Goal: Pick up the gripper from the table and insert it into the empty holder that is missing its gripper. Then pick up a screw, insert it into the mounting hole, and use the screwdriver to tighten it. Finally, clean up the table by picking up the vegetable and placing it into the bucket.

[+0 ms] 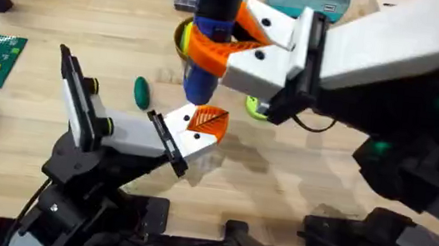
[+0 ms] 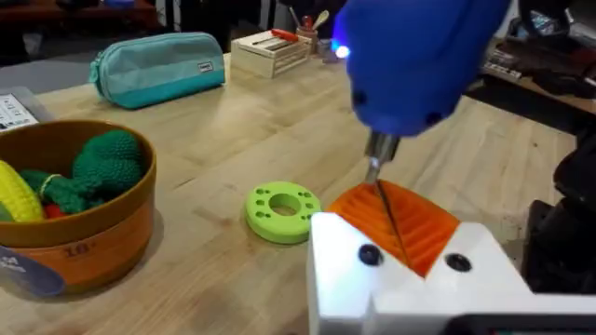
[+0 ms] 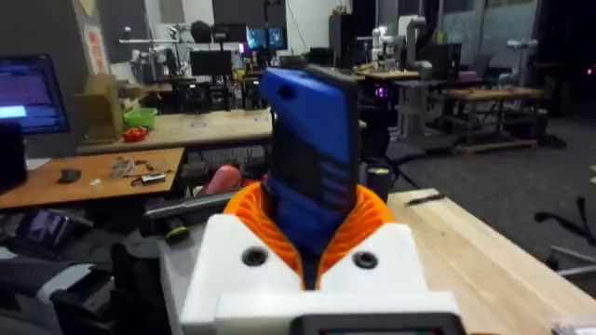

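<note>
I am clamping the screwdriver point(image 1: 213, 21) upright in my right gripper point(image 1: 242, 38), its tip bearing down on the gripper point(image 1: 208, 121) seated in the holder point(image 1: 188, 136); I cannot tell how the left gripper stands.

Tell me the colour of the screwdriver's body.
Blue: the screwdriver shows it best in the right wrist view, clamped between orange ribbed pads.

A robotics lab: workbenches point(image 3: 112, 172), monitors point(image 3: 28, 93) and robot arms point(image 3: 391, 46) behind
</note>
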